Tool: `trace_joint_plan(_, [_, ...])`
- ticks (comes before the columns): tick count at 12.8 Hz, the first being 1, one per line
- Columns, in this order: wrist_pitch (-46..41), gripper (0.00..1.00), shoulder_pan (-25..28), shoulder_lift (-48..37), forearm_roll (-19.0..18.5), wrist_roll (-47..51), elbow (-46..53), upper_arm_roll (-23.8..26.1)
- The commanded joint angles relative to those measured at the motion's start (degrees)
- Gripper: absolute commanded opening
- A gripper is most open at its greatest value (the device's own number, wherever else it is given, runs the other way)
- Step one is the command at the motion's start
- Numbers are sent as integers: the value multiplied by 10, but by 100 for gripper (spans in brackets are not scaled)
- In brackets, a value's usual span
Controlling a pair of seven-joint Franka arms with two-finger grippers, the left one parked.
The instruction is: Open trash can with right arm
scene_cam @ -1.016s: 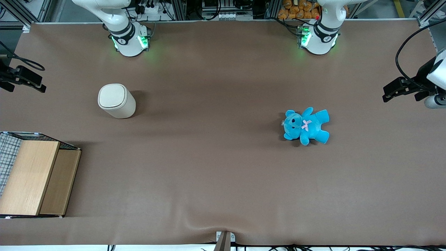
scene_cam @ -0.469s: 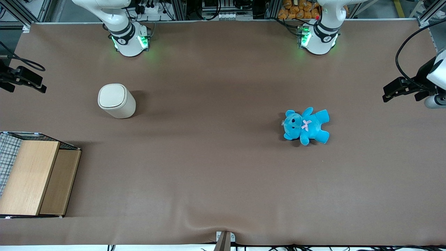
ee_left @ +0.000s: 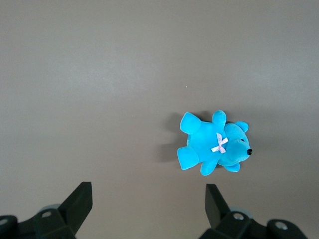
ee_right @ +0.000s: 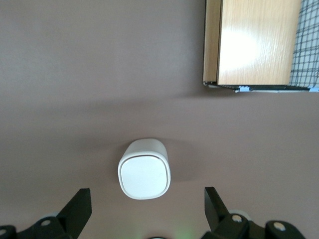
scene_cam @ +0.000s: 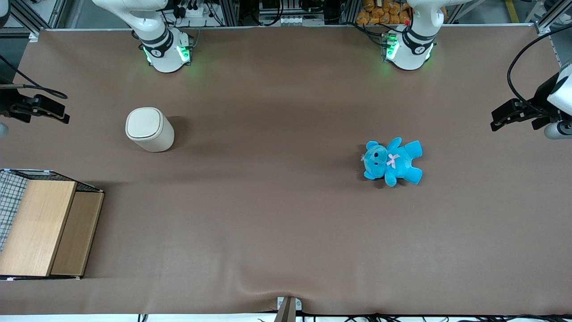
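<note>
The trash can [scene_cam: 149, 129] is a small cream-white bin standing upright on the brown table, its flip lid [scene_cam: 144, 123] flat and shut. The right wrist view looks down on the trash can [ee_right: 144, 169] and its shut lid from well above. My right arm's gripper [scene_cam: 58, 112] hangs above the table at the working arm's end, clearly apart from the bin and touching nothing. In the wrist view the gripper [ee_right: 148, 206] is open, its black fingers [ee_right: 79, 204] spread wide with nothing between them.
A wooden box with wire mesh [scene_cam: 40, 228] stands at the working arm's end, nearer the front camera than the bin; the box [ee_right: 254, 42] also shows in the right wrist view. A blue teddy [scene_cam: 392, 162] lies toward the parked arm's end.
My gripper has shifted a short way over the table toward the trash can and slightly nearer the front camera. The bin, box and teddy have not moved.
</note>
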Motion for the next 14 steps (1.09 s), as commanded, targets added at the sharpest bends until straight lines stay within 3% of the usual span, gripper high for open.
trace_joint_plan(1, [-2,100,7,-18,10,6,-43,-4])
trace_joint_plan(4, [2,96,7,-46,24,7,-104,-5])
trace_joint_plan(10, [49,21,8,-88,30,8,-213,-4])
trace_joint_plan(11, [88,12,8,-109,31,7,-257,-4])
trace_joint_plan(14, [133,0,7,-125,32,7,-319,-5])
